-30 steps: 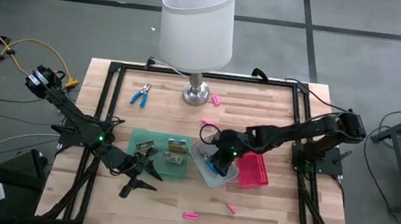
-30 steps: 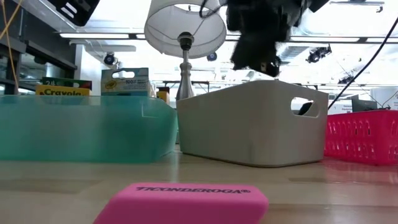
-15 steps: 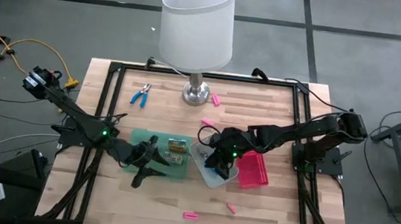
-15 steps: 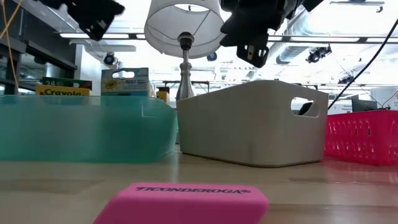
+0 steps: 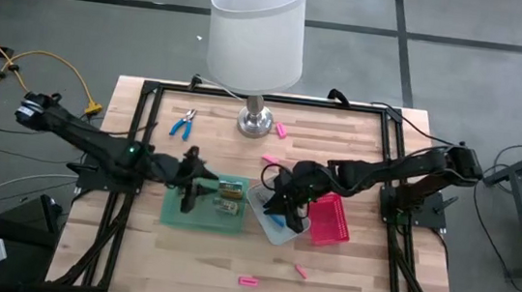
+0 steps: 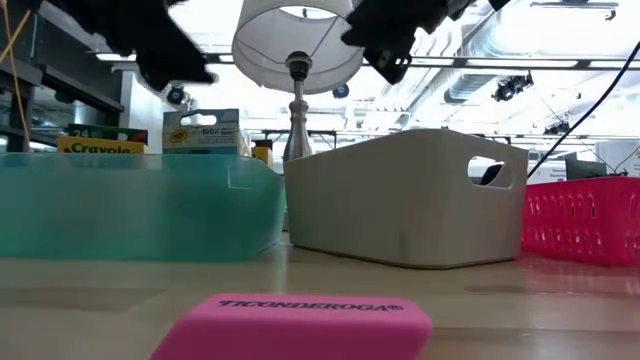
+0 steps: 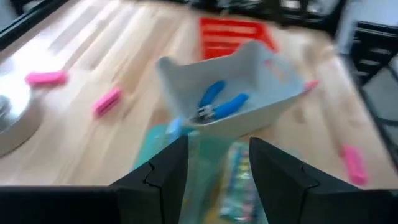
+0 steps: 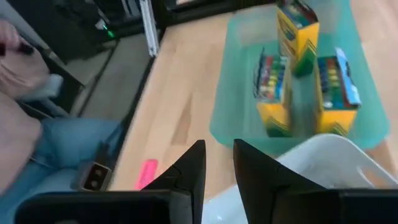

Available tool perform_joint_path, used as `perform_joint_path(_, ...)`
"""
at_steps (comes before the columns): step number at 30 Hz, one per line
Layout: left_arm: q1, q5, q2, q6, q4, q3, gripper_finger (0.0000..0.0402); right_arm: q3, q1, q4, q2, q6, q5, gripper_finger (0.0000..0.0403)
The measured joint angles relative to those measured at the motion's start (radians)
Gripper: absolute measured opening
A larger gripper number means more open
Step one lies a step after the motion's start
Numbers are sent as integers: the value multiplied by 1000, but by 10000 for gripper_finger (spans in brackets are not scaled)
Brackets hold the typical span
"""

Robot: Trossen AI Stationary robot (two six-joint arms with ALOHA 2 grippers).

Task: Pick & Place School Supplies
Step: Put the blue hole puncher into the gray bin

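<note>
Pliers [image 5: 182,125] with blue handles lay loose at the table's far left, beside the lamp [image 5: 257,31]. Nearer, the left gripper [image 5: 191,180] hung empty over the green tray [image 5: 172,216], fingers spread, with three crayon packs [image 8: 298,34] standing inside. A second blue-handled tool [image 7: 219,104] rested in the grey tray [image 7: 272,106], where the right gripper [image 5: 281,206] hovered, fingers parted and holding nothing. The pink tray [image 5: 330,221] stood just beside it. Pink erasers [image 5: 249,281] lay scattered, one [image 6: 305,322] near the front edge. Judging by this, the next pick wanted a straight descent, fingers straddling the loose pliers, closing only once level with the wood.
</note>
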Motion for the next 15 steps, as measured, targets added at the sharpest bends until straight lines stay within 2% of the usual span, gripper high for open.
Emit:
perform_joint_path(6, 128, 2, -33, -84, -183, -1, 166, -1, 12, -6, -26, -55, 30, 73)
perform_joint_path(15, 347, 1, -53, -190, -337, 0, 166, -1, 20, 0, -29, -76, 34, 73)
